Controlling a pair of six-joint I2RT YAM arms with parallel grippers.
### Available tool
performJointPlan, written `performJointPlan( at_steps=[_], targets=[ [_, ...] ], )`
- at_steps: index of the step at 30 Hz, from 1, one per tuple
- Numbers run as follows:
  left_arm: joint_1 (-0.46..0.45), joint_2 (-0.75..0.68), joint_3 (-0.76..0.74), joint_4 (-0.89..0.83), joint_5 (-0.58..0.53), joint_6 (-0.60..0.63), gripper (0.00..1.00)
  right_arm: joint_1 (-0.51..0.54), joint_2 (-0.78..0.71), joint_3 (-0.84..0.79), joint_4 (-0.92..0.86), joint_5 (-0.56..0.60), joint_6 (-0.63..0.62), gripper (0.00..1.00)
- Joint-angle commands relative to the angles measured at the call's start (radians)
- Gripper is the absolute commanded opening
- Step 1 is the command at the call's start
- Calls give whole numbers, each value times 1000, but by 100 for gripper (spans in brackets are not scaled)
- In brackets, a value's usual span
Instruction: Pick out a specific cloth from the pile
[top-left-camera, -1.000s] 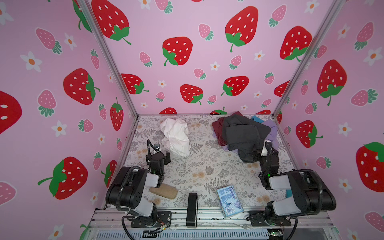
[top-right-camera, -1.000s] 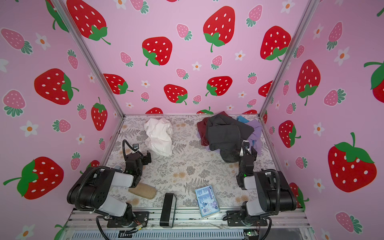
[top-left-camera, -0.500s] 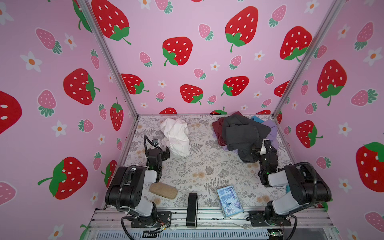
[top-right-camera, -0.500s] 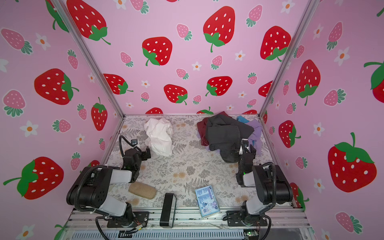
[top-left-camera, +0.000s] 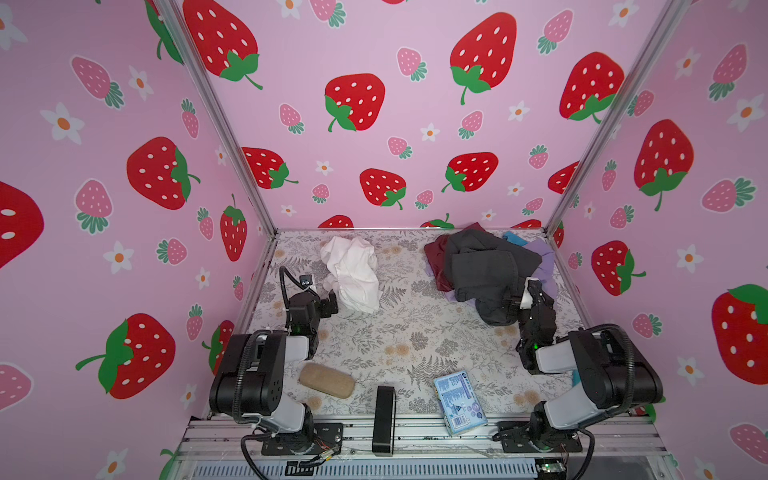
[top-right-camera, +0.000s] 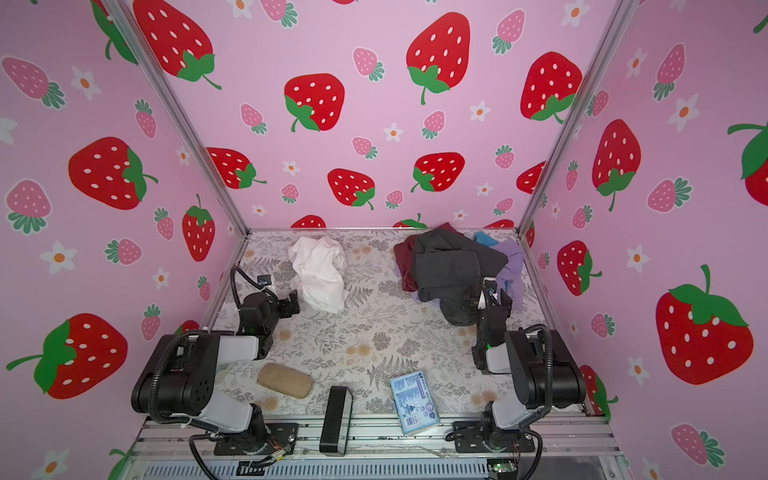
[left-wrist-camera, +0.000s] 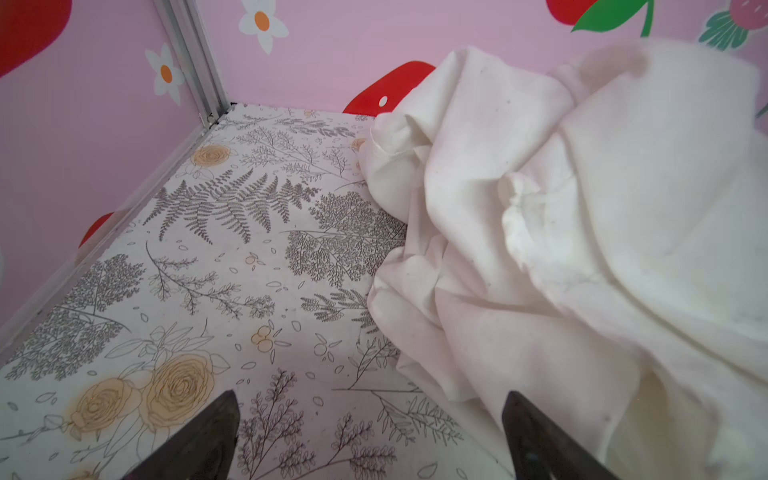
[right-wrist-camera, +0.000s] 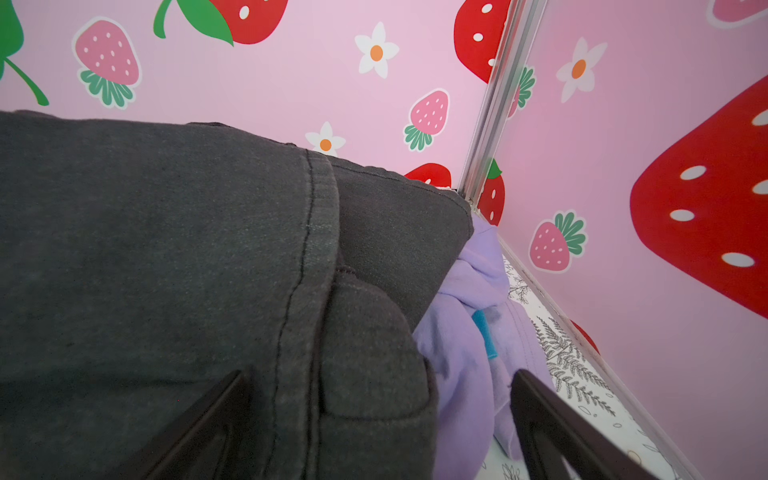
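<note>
- The white cloth (top-left-camera: 352, 272) lies crumpled on the table (top-left-camera: 399, 345), well apart from the pile (top-left-camera: 486, 270) by the far right corner.
- The left gripper (left-wrist-camera: 370, 436) stands wide and empty, just beside the cloth's near edge.
- The right gripper (right-wrist-camera: 378, 419) gapes wide at the dark grey garment (right-wrist-camera: 187, 270), holding nothing.
- Risk: closing here, the right gripper could snag the grey garment and drag the pile.
- Risk: the left gripper may pinch only a thin fold, which could slip free.

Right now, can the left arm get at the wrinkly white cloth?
Probably yes. The left gripper is open and right beside the wrinkly white fabric cloth, which lies alone on the floral mat, apart from the heap of mixed dark garments. Nothing lies between them.
</note>
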Motion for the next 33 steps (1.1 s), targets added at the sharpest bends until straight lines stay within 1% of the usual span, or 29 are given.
performJointPlan(
  at_steps=[1, 9, 33],
  targets=[
    [4, 7, 24, -53, 24, 3, 99, -4, 9, 9, -21, -7, -13, 100],
    [-8, 4, 26, -58, 8, 12, 99, -4, 9, 9, -20, -7, -14, 100],
    [-8, 4, 24, -58, 7, 13, 99, -4, 9, 10, -21, -7, -14, 100]
  ],
)
